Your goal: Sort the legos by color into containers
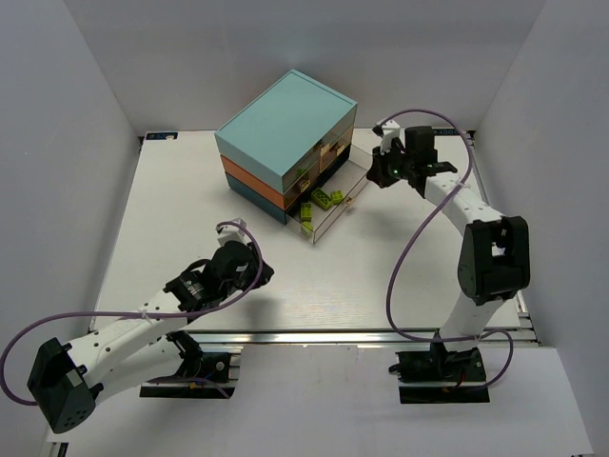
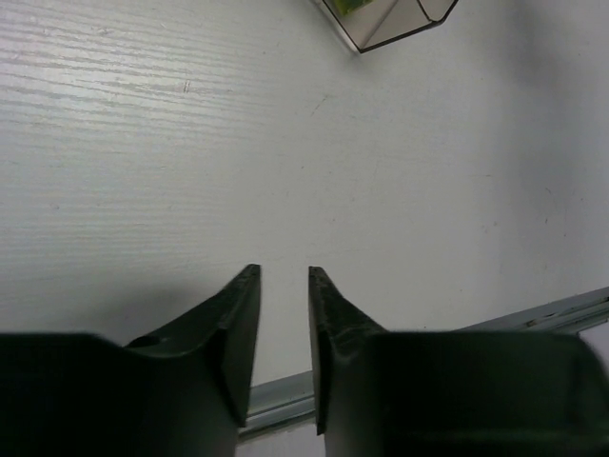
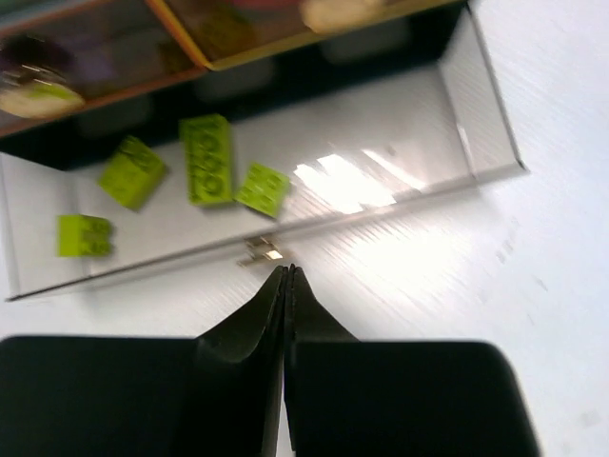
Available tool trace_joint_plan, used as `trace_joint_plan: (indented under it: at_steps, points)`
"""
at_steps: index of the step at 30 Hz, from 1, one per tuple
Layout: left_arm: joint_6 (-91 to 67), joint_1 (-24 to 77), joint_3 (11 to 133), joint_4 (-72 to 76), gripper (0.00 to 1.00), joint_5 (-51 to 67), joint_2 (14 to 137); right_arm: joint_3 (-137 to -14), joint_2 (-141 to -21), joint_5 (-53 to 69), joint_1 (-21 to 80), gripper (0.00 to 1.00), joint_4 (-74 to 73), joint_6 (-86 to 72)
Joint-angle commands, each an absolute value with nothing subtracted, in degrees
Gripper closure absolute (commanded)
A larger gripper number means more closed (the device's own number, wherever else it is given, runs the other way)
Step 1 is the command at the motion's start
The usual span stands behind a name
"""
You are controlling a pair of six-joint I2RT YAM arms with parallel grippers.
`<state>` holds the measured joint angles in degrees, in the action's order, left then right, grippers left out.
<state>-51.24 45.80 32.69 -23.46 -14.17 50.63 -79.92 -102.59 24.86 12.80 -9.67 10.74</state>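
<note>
Against the open drawer point(image 3: 481, 95), push squarely with your right gripper point(image 3: 288, 271), pressed together and empty, without jolting the yellow-green legos point(image 3: 207, 160).

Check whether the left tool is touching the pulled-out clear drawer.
Apart. The left wrist view shows a wide stretch of bare table between the left tool and the clear drawer.

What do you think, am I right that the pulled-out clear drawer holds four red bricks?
Not quite. The bricks are yellow-green, not red. Four of them do lie in the pulled-out clear drawer, and the right wrist view shows it best.
</note>
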Motion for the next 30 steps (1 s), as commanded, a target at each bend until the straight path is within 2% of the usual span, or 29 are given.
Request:
trace_joint_plan:
  at_steps: [1,2,3,6,8,13,18,21,27,30]
  points:
    - [-50.7,45.4,32.0,-22.3,0.66,-14.7,49.7,-75.9,-102.9,11.4,12.5,1.0,-9.3,12.2]
    - [-50.6,45.4,31.9,-22.1,0.75,-14.6,49.7,-76.2,-104.1,9.9,12.7,1.0,-12.5,11.4]
    - [-50.5,45.4,31.9,-22.1,0.79,-14.7,49.6,-77.4,-105.4,9.0,12.7,1.0,-14.0,10.6]
    - [-50.3,45.4,32.3,-22.5,0.81,-14.8,49.9,-80.0,-110.1,9.3,12.9,1.0,-16.2,7.0]
    - [-50.1,45.4,33.3,-23.6,0.78,-15.0,50.2,-83.5,-113.7,10.1,13.3,1.0,-16.3,4.5]
    - [-50.9,45.4,34.7,-26.0,0.57,-16.0,49.7,-91.9,-121.2,16.1,14.1,1.0,-13.3,1.7]
    - [-52.7,45.4,35.0,-27.5,0.53,-17.0,48.3,-95.2,-125.7,27.5,14.1,1.0,-4.9,-3.8]
    - [-54.0,45.4,35.9,-28.7,0.51,-17.7,48.4,-101.5,-131.7,33.6,14.9,1.0,-0.7,-8.5]
    - [-54.6,45.9,37.1,-29.4,0.42,-17.7,49.1,-103.6,-136.1,36.7,16.3,1.0,8.7,-15.9]
    - [-55.0,45.9,37.4,-29.4,0.37,-17.2,49.8,-106.3,-139.4,37.5,16.9,0.95,10.9,-18.4]
